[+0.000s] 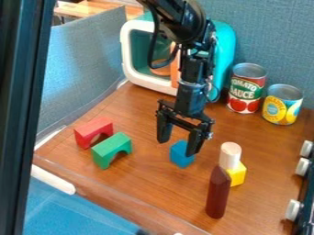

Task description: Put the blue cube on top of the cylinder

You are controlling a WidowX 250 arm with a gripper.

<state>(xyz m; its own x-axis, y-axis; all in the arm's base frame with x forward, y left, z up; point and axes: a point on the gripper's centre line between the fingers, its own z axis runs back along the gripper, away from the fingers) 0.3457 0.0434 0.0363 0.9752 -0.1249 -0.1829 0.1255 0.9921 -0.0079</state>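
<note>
Gripper [180, 138] spread over blue cube [181, 155], likely to grasp | cylinder [230, 156] upright on yellow block [238, 175], flat end up for stacking

There were two arches, a red arch [93, 131] and a green arch [111, 148]; two cubes, a blue cube [182, 154] and a yellow cube [237, 175] (that one partly hidden); one cylinder [230, 155]; one pointed block [217, 193]; two cans, a taller can [246, 89] and a shorter can [283, 105]; and three visible white knobs [302, 166].

Cube [180, 156], blue; cylinder [230, 156], pale beige; block [238, 174], yellow; pointed piece [217, 193], dark maroon; arch [92, 129], red; second arch [109, 148], green; desk [147, 186], brown wood grain.
</note>
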